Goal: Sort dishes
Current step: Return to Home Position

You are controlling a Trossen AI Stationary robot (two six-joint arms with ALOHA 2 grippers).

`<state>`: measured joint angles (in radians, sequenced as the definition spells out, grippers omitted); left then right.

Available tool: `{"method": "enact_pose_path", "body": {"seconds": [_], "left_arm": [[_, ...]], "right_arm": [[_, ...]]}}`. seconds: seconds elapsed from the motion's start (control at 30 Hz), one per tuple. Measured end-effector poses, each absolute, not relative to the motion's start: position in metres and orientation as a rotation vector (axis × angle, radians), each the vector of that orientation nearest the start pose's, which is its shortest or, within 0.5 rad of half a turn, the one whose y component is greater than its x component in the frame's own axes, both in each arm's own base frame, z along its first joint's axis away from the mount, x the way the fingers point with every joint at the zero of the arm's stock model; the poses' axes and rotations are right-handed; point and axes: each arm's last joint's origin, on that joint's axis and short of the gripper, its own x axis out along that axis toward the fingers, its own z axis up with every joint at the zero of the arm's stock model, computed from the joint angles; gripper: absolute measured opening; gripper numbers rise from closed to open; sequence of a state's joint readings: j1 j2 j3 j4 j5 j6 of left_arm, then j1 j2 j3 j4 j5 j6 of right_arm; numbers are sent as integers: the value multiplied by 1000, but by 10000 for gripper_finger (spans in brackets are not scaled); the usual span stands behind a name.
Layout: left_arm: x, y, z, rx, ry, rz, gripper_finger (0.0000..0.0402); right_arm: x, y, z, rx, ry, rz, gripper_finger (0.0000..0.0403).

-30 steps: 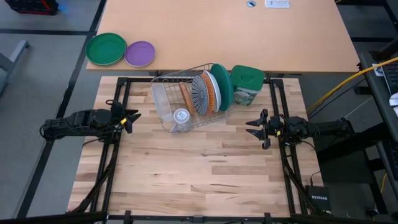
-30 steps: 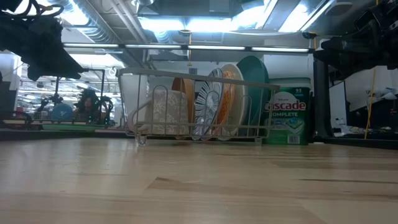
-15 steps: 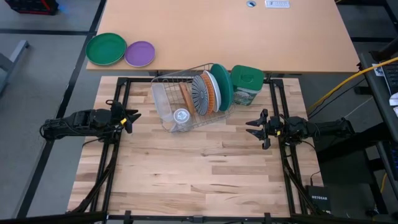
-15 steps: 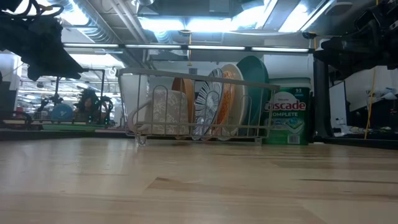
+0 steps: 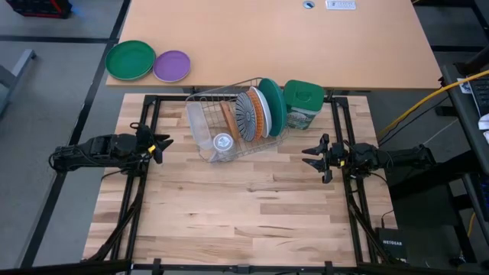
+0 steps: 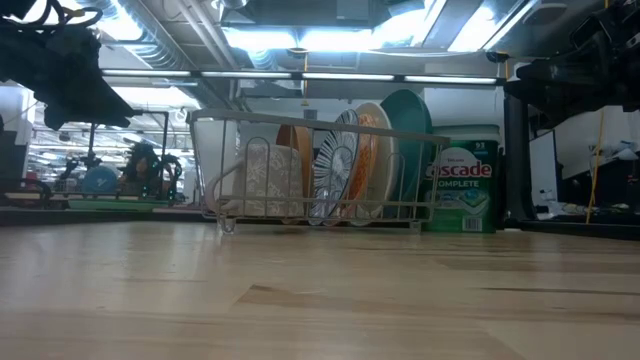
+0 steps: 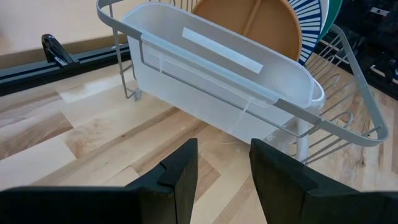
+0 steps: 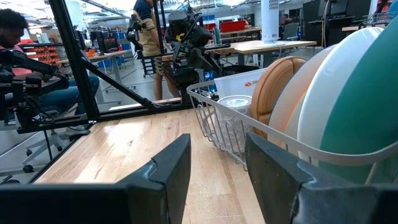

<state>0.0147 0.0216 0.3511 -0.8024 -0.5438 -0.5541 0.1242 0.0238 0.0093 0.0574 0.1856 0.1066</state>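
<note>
Five plates stand on edge in the rack (image 5: 200, 126) at the far middle of the table (image 5: 229, 214) — left to right, the brown plate (image 5: 229, 121), striped plate (image 5: 246, 114), orange plate (image 5: 262, 117), white plate (image 5: 257, 97) and teal plate (image 5: 273, 105). A green canister (image 5: 304, 103) sits just right of the rack. The left gripper (image 5: 162, 143) is near the table's left edge and the right gripper (image 5: 313, 156) toward its right — both clear of the rack, fingers apart, holding nothing. Beyond the table, far left, a green plate (image 5: 130, 60) and a purple plate (image 5: 171, 66) lie side by side.

Five racked dishes (image 5: 246, 114), one rack (image 5: 200, 130), two loose plates (image 5: 130, 59), one canister (image 5: 304, 98).
</note>
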Motion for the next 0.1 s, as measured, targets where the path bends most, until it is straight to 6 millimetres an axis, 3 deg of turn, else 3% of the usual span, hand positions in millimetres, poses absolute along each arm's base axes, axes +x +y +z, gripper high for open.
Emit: {"method": "enact_pose_path", "body": {"seconds": [0.1], "left_arm": [[51,16,203,-405,297,657,136]], "right_arm": [[98,7,170,113,-46,-59,156]]}}
